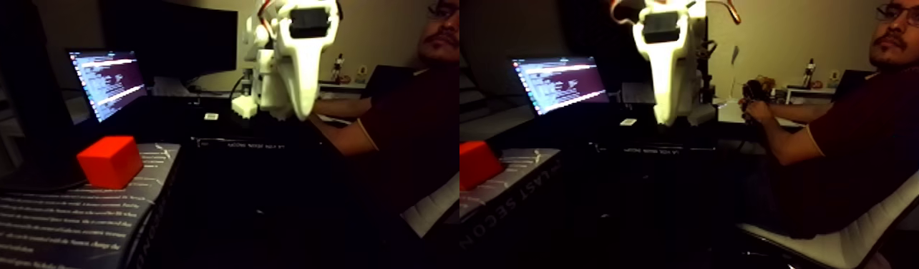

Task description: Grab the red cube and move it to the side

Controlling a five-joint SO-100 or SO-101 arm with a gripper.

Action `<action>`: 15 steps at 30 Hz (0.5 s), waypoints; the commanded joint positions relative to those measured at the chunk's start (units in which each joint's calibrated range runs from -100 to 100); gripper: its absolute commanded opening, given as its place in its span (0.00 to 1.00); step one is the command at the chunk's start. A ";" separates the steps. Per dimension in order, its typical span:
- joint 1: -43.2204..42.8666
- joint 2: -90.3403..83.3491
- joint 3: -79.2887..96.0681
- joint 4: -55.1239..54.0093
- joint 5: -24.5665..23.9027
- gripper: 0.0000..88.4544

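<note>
Red cube (110,161) sitting on book (64,214), approx 8 o'clock from gripper (302,107). Looking light, rigid, matte; judging best pinching opposite flat faces. Jaw state: can't tell.

The book (512,197) spine reads "LAST SECON".

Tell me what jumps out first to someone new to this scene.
The red cube glows on a book at lower left of the dim fixed view. The white tool hangs top centre, well apart from it. A lit laptop screen shines behind, with a seated person at right.
</note>
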 commanded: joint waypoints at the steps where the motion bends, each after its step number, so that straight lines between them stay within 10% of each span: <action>1: 1.40 -1.09 1.46 -1.63 -0.22 0.01; 15: 1.65 -1.26 4.45 -2.06 -0.22 0.01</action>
